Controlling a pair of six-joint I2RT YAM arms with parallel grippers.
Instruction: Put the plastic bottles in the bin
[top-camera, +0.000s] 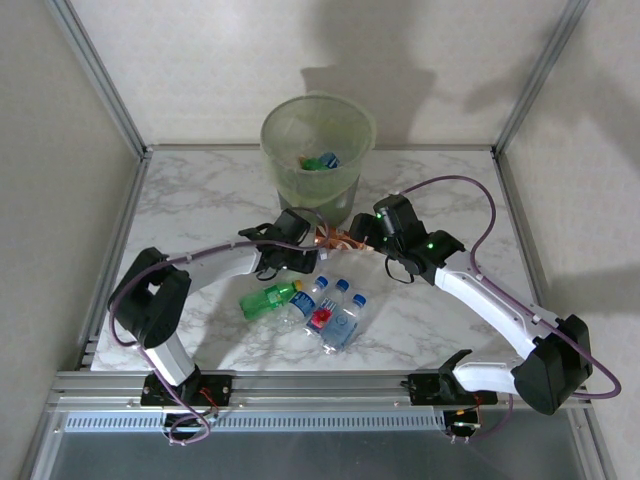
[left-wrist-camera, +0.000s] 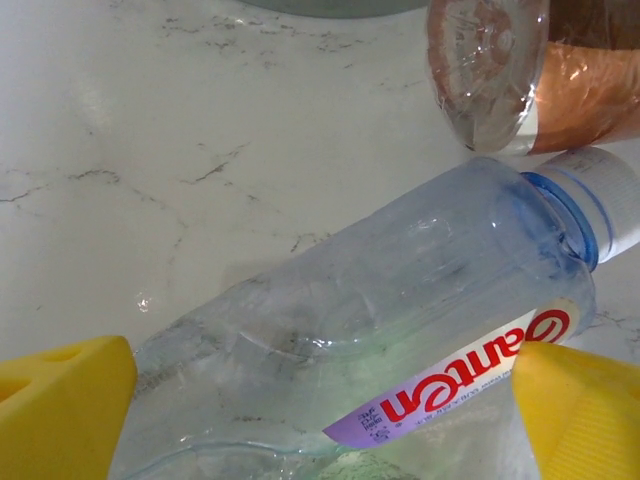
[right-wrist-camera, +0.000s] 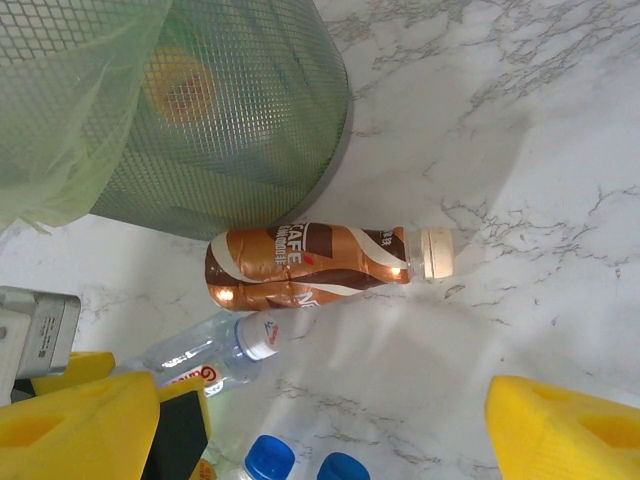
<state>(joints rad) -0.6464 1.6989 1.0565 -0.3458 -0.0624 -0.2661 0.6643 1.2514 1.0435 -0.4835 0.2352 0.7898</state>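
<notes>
A clear bottle (left-wrist-camera: 400, 310) with a white cap and a red-lettered label lies on the marble between the yellow fingers (left-wrist-camera: 60, 410) of my left gripper (left-wrist-camera: 325, 400), which is open around it. The same bottle (right-wrist-camera: 205, 352) lies just below a brown coffee bottle (right-wrist-camera: 310, 265) (left-wrist-camera: 590, 100) at the foot of the bin (right-wrist-camera: 200, 120). My right gripper (right-wrist-camera: 325, 420) hangs open above bare marble near both bottles, holding nothing. From above, the two grippers (top-camera: 305, 250) (top-camera: 372, 235) meet in front of the pale-green bin (top-camera: 290, 130), the brown bottle (top-camera: 337, 240) between them.
A green bottle (top-camera: 268, 298) and a cluster of clear blue-capped bottles (top-camera: 335, 318) lie on the table nearer the arm bases. Two blue caps (right-wrist-camera: 268, 458) sit just below the right gripper. Green and blue bottles (top-camera: 320, 160) lie inside the bin. Frame posts stand at the back corners.
</notes>
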